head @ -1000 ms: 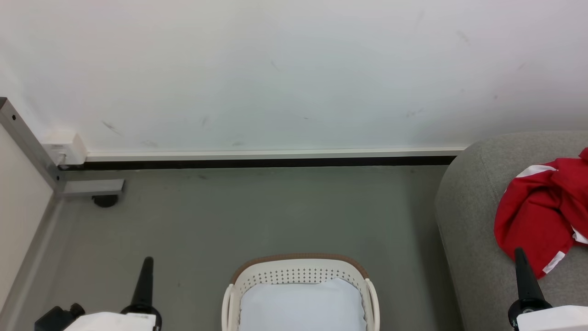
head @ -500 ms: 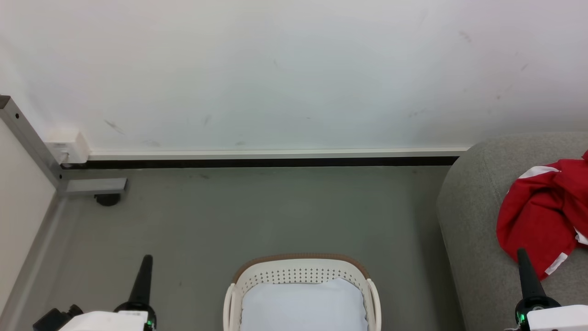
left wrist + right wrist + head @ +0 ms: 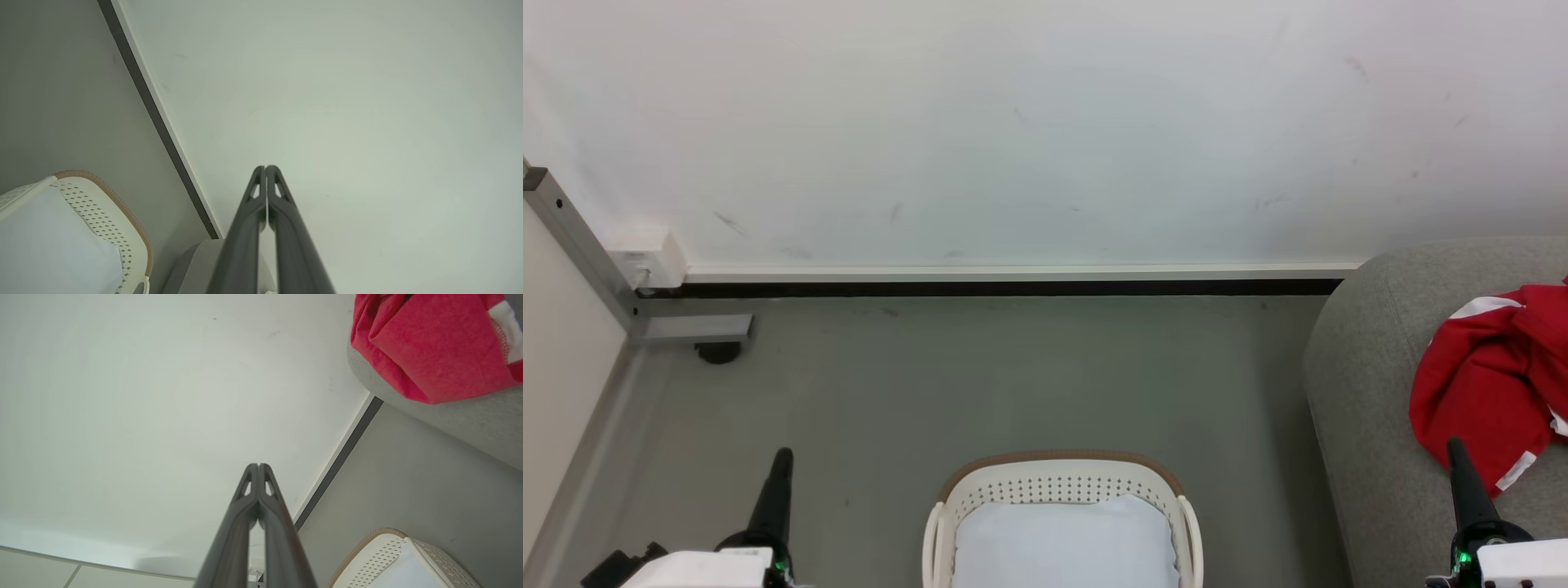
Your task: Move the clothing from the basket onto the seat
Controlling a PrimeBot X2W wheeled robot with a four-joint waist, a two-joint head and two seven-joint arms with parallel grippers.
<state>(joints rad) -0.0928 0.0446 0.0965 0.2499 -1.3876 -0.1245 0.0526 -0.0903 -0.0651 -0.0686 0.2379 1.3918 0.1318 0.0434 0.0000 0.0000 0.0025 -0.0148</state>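
Grey floor [image 3: 1013, 367], white wall [image 3: 1045, 122], black skirting strip [image 3: 1013, 287]. Red clothing [image 3: 1478, 392] with white panels, bunched in one heap on grey seat [image 3: 1372, 392] at right, apart from cream basket [image 3: 1058, 478] on floor at low centre; pale pad [image 3: 1066, 547] inside basket. Left hand [image 3: 783, 454] and right hand [image 3: 1454, 446] both closed, fingers pressed together, gripping nothing. Versus 1 s ago: whole head view shifted slightly, so camera move; heap unchanged on seat. Count: one heap, one basket, one pad, one seat, two hands.
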